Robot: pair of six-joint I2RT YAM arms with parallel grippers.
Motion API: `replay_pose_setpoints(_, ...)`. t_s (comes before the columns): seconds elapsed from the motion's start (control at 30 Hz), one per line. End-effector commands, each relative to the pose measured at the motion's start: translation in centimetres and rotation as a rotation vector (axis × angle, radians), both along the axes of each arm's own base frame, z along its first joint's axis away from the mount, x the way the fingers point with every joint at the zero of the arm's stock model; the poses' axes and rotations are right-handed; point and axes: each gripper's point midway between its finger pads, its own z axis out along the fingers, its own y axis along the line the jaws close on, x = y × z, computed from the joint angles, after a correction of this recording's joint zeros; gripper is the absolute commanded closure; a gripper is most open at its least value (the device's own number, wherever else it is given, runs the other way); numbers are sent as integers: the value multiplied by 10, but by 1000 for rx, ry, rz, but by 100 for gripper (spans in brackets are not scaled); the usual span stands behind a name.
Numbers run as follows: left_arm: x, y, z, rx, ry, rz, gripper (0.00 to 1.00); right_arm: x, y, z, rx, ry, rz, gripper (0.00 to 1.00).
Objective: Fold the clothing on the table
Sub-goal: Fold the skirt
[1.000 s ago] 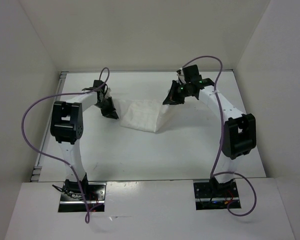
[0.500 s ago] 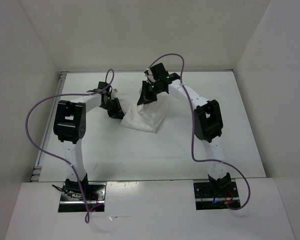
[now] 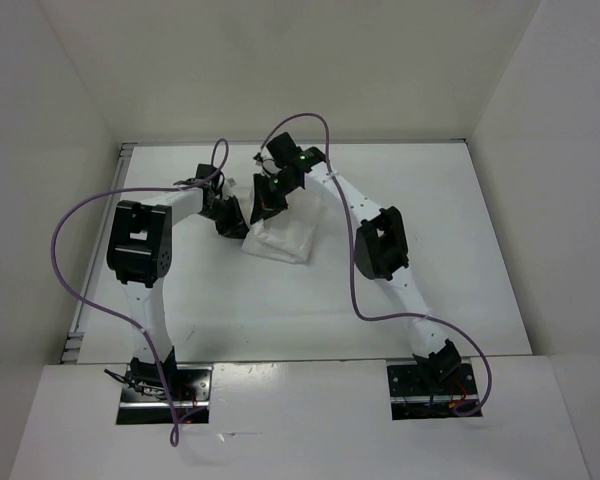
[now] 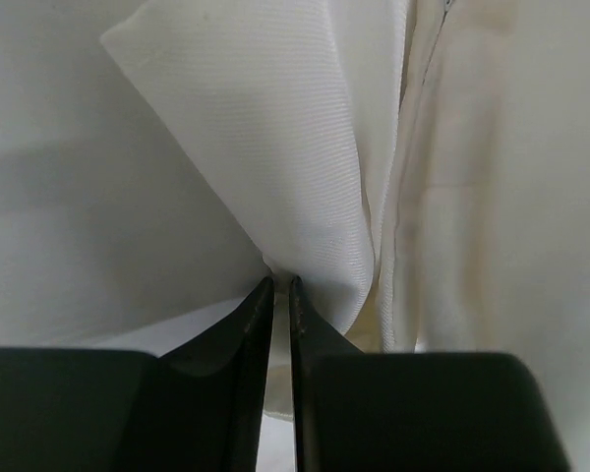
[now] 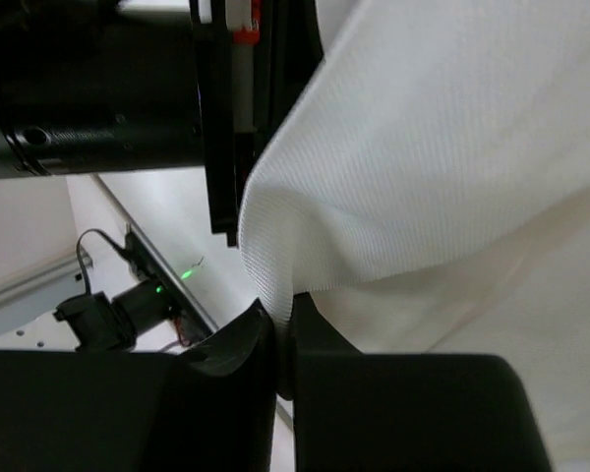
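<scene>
- the clothing point(image 3: 285, 240) lies bunched on the desk point(image 3: 330, 310), left of centre, its long side roughly across me.
- my left hand point(image 3: 230, 220) is at its left edge, by the near-left corner, tips pinched on a fold.
- my right hand point(image 3: 265, 198) is just beyond, close beside the left, clamped on an edge.
- the clothing lies right of both hands, so i judge any release must lift away from that side.
</scene>
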Motion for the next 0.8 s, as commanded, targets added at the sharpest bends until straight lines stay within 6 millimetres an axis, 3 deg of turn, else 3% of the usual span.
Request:
replay_pose_setpoints(0.0, -8, 17, -11, 39, 38, 10, 81, -26, 7, 12, 25, 38, 91, 77)
replay_pose_setpoints(0.07, 1, 30, 6, 43, -8, 42, 81, -29, 6, 12, 29, 42, 108, 63)
replay_pose_setpoints(0.1, 7, 45, 23, 55, -46, 79, 73, -29, 5, 28, 44, 9, 118, 54)
replay_pose_setpoints(0.17, 12, 59, 49, 80, -82, 115, 67, -23, 0, 48, 29, -66, 96, 50)
replay_pose_setpoints(0.2, 15, 69, 71, 137, -149, 122, 64, -21, -3, 81, 50, -140, 79, 49)
replay_pose_setpoints(0.23, 18, 74, 84, 166, -182, 127, 60, -19, -8, 98, 44, -185, 58, 45)
replay_pose_setpoints(0.27, 15, 77, 96, 184, -194, 127, 60, -7, -17, 106, -7, -254, -1, 43)
replay_pose_setpoints(0.3, 20, 79, 123, 195, -263, 126, 59, -7, -28, 129, -23, -301, -47, 43)
replay_pose_setpoints(0.33, 18, 70, 136, 179, -289, 107, 59, -3, -36, 133, -58, -317, -98, 42)
replay_pose_setpoints(0.37, 15, 62, 148, 160, -314, 69, 59, 7, -49, 132, -126, -358, -158, 42)
replay_pose_setpoints(0.43, 4, 26, 178, 30, -377, -46, 59, 19, -69, 133, -170, -366, -222, 42)
replay_pose_setpoints(0.57, -20, -30, 200, -205, -398, -214, 68, 28, -79, 103, -226, -315, -237, 52)
replay_pose_setpoints(0.67, -30, -47, 194, -267, -381, -254, 73, 30, -76, 81, -247, -279, -224, 61)
replay_pose_setpoints(0.7, -35, -46, 176, -265, -331, -248, 75, 32, -73, 78, -241, -275, -218, 64)
replay_pose_setpoints(0.77, -40, -48, 162, -282, -299, -255, 77, 35, -73, 65, -261, -260, -229, 65)
